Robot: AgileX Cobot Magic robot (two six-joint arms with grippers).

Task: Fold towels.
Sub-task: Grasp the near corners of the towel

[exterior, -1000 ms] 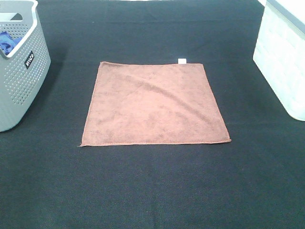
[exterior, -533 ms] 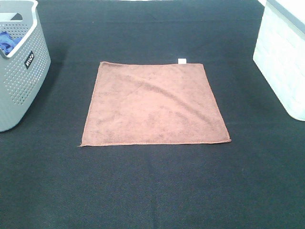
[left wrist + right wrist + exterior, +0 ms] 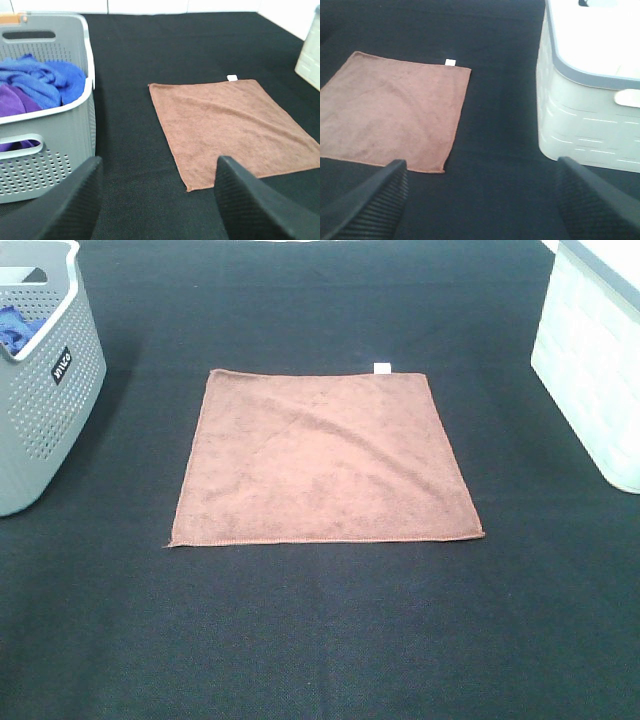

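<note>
Black, finely woven cloth covers the counter [image 3: 320, 640] from edge to edge, matte and even. Beyond its far edge the left wrist view shows a pale strip of wall [image 3: 145, 5]. The towel [image 3: 325, 460], reddish-brown and square, lies spread flat near the middle of the counter. Its stitched hem is visible along the near edge, and a faint diagonal crease runs across it. A small white tag [image 3: 381, 367] sticks out from its far edge. A grey perforated basket [image 3: 50, 430] stands well apart at the left, holding crumpled blue cloths [image 3: 45, 80] and a purple cloth [image 3: 12, 102]. A pale bin [image 3: 600, 370] stands well apart at the right. The left gripper [image 3: 159, 167] has its jaws spread wide and holds nothing, high above the counter. The right gripper [image 3: 481, 165] also has its jaws wide and empty, short of the towel and the bin.
</note>
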